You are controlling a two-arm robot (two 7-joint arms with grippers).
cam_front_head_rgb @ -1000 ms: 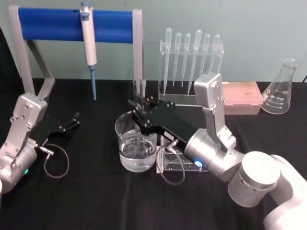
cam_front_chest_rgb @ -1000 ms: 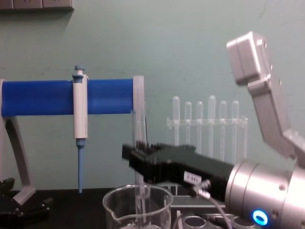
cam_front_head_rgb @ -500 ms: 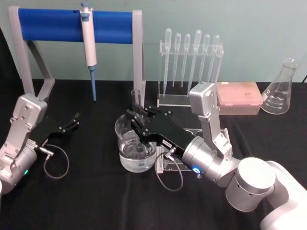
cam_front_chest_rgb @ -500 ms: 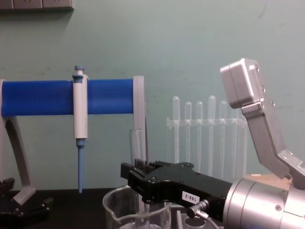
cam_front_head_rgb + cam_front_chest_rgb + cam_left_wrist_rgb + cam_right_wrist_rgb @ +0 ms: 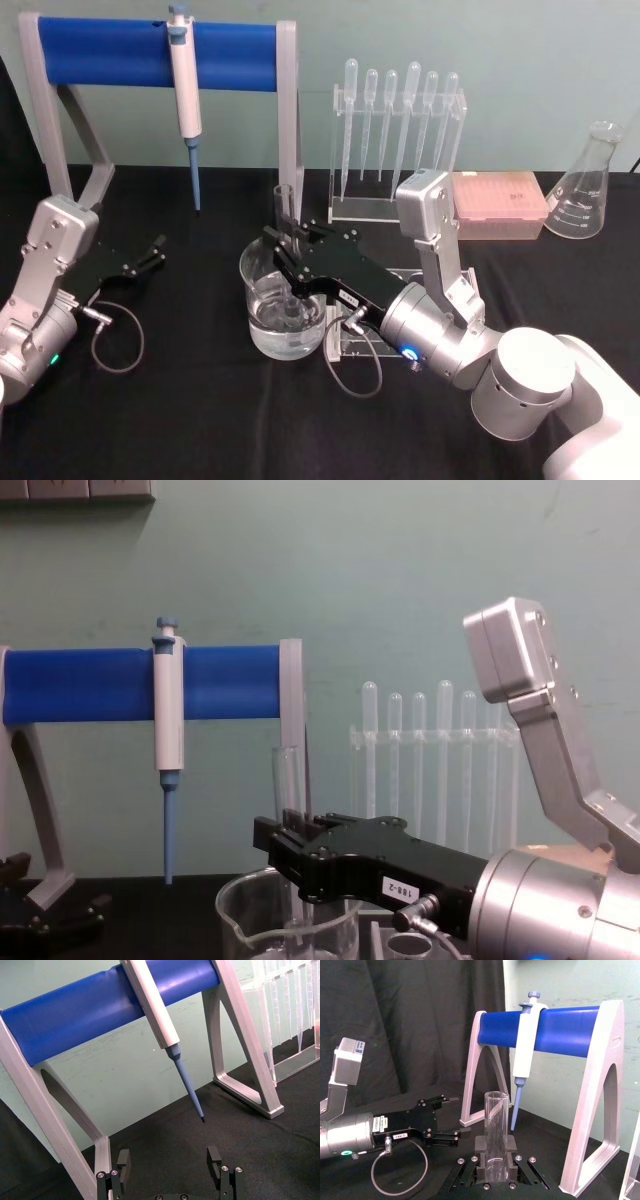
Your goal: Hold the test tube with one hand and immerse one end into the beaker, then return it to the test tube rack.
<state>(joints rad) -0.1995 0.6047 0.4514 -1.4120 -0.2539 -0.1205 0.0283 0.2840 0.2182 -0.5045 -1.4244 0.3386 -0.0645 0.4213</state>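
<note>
The right end effector grasped the upright test tube, bottom inside the beaker; the left end effector sat released near the tabletop's left edge.

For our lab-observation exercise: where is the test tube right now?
In the head view the test tube stands upright near the centre, held by the right gripper, its lower end inside the beaker, in front of the blue stand.

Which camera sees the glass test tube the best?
The right wrist view. There the test tube stands upright and close, clamped in the right gripper, open rim clear. The head view shows its top poking above the gripper, at the beaker. The chest view shows its upper part behind the gripper.
</note>
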